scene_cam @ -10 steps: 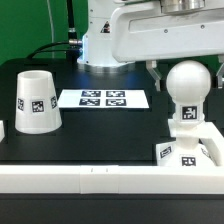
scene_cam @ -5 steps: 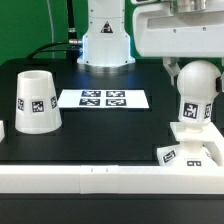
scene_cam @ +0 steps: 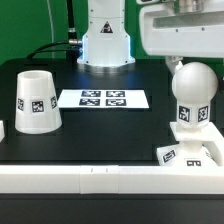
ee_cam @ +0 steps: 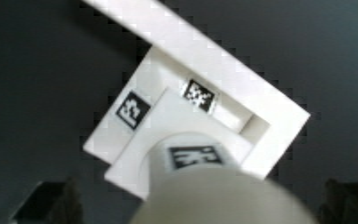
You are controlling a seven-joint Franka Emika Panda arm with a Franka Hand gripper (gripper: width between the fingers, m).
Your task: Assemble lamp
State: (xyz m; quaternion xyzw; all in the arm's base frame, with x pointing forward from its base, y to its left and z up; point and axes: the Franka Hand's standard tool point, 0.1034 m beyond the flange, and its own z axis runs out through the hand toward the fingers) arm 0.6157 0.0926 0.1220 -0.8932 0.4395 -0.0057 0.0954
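At three o'clock in the exterior view, the lamp's bulb point(scene_cam: 192, 88) stands upright on the square base point(scene_cam: 207, 150), which sits close against the white front wall point(scene_cam: 90, 181). The gripper point(ee_cam: 202, 203) hangs over the ball head, its fingers point(ee_cam: 48, 202) spread wide on either side, clear of it and holding nothing. A good next move is probably to come straight down, centred, and close evenly on the ball so the stem stays vertical. Whether the bulb is fully seated cannot be told. Room is tight by the wall at five o'clock. The black table point(scene_cam: 100, 135) lies open toward the shade point(scene_cam: 35, 100) at nine o'clock and the marker board point(scene_cam: 103, 98) near the centre.
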